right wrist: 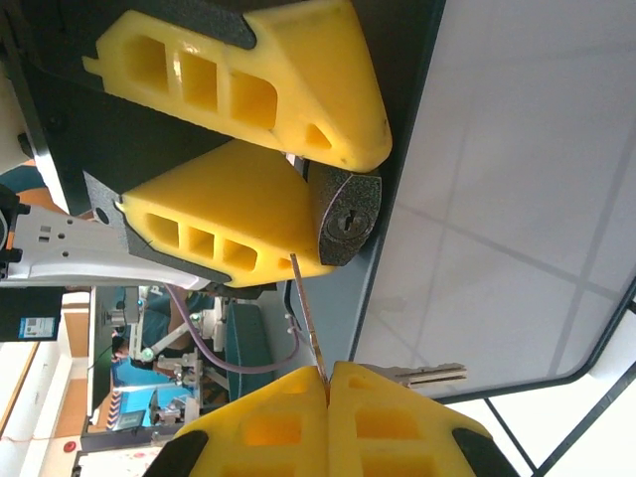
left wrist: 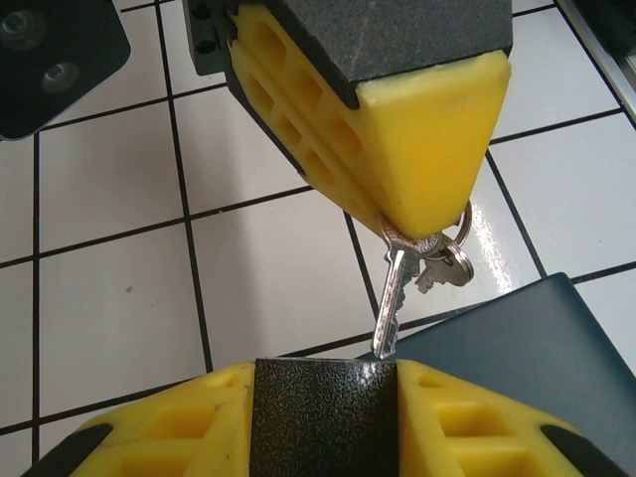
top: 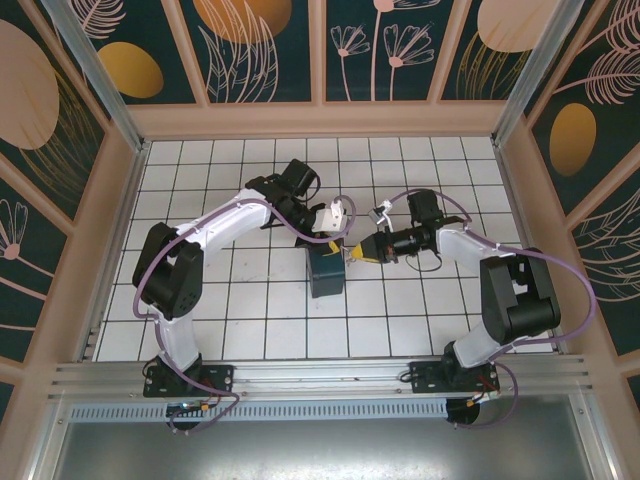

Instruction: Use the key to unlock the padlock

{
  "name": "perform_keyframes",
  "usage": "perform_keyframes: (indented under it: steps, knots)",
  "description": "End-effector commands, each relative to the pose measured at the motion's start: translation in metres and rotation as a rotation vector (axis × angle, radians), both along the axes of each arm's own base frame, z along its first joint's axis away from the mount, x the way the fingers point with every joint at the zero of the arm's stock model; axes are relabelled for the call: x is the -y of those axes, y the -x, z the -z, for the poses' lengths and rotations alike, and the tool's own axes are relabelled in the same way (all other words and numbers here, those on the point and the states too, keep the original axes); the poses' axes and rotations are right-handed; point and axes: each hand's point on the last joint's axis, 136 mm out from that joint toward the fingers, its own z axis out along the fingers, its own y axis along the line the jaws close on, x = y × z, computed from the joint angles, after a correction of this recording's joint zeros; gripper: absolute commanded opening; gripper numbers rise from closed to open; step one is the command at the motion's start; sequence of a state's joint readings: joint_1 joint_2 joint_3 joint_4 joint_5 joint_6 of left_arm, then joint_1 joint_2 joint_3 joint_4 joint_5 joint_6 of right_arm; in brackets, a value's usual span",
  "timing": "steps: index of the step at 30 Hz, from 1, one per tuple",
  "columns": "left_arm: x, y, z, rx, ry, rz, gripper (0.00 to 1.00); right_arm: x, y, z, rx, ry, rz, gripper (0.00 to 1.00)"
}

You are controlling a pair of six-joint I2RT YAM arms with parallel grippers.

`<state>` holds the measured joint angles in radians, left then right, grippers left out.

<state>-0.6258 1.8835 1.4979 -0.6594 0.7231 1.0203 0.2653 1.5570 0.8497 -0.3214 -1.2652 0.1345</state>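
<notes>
The padlock [left wrist: 323,417], small with a black speckled body, is clamped between my left gripper's [left wrist: 323,393] yellow fingers. In the right wrist view its keyhole face [right wrist: 346,219] points toward my right gripper [right wrist: 328,383]. That gripper is shut on the head of the thin silvery key [right wrist: 306,313]. In the left wrist view the key [left wrist: 391,298] hangs from the right gripper [left wrist: 427,214], its tip at the padlock's edge next to the right finger. The tip sits beside the keyhole, not in it. Both grippers meet at mid-table in the top view: left gripper [top: 335,240], right gripper [top: 353,250].
A dark teal box [top: 326,272] lies on the white tiled floor right under the two grippers, box [left wrist: 527,348]. A second key on the ring [right wrist: 427,375] sticks out sideways. Wooden walls enclose the table on three sides.
</notes>
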Motion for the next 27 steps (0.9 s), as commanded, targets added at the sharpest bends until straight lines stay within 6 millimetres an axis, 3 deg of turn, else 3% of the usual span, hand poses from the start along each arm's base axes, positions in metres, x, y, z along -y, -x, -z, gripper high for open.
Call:
perform_keyframes:
  steps: [1,27]
  knots:
    - [-0.005,0.0,-0.001,0.023,0.002,0.01,0.32,0.001,-0.003,-0.001,0.008,-0.007,-0.004,0.0]
    - [-0.005,0.002,-0.005,0.027,0.015,0.011,0.32,0.001,-0.016,0.0,0.011,-0.015,0.014,0.0]
